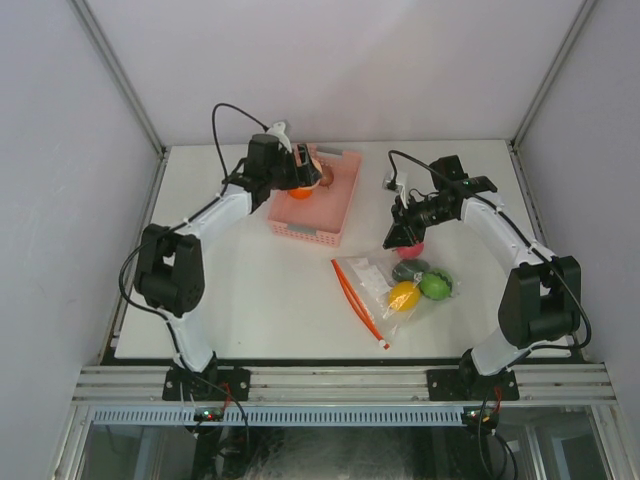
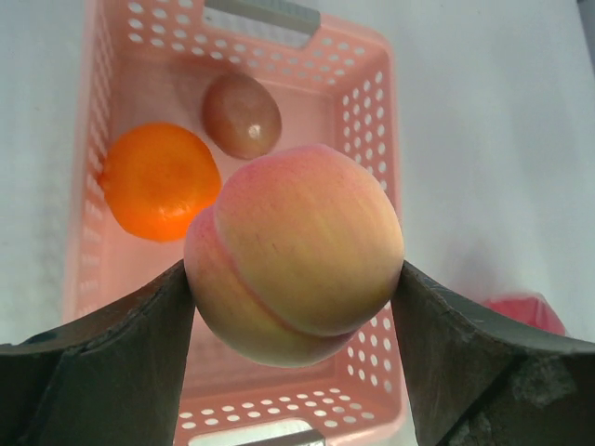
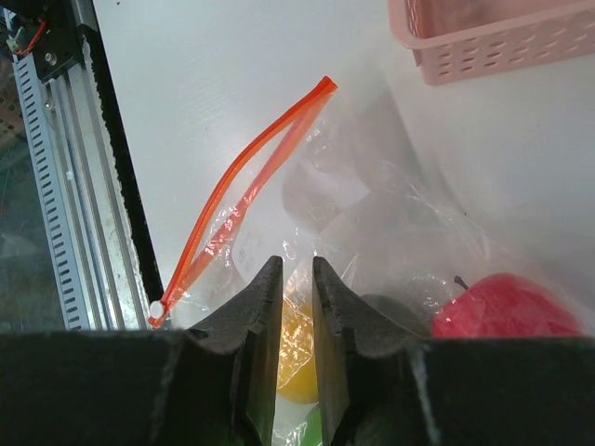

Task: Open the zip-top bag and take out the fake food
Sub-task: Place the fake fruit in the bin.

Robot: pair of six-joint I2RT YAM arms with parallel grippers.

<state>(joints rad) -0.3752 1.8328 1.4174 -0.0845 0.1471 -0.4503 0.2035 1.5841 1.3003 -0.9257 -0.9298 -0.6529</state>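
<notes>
From above, I have the left arm reached out over the pink basket (image 1: pixel 337 226) at the back of the surface, just left of centre, its jaws holding the peach (image 1: pixel 306 180) above the basket's far end. The zip-top bag (image 1: pixel 372 272) lies near the right arm with its red zipper strip (image 1: pixel 358 298) on its left side, and the yellow fruit (image 1: pixel 404 295), the green fruit (image 1: pixel 436 285) and a darker piece (image 1: pixel 408 268) sit inside. The right jaws hang over the bag's far end, beside the red fruit (image 1: pixel 413 249). Through the left wrist camera, the jaws clamp the peach at its widest part, over the orange (image 2: pixel 158 181) and the brown piece (image 2: pixel 242 113) in the basket. The peach is glossy and round, so I judge a release from this height could bounce it off the orange and over the low wall. Through the right wrist camera, the jaws are drawn narrow with a thin slit between them, and I cannot tell whether they pinch any film. The zipper strip gapes open towards the left, so a careless tug on the slack plastic could roll the fruit out that way.
</notes>
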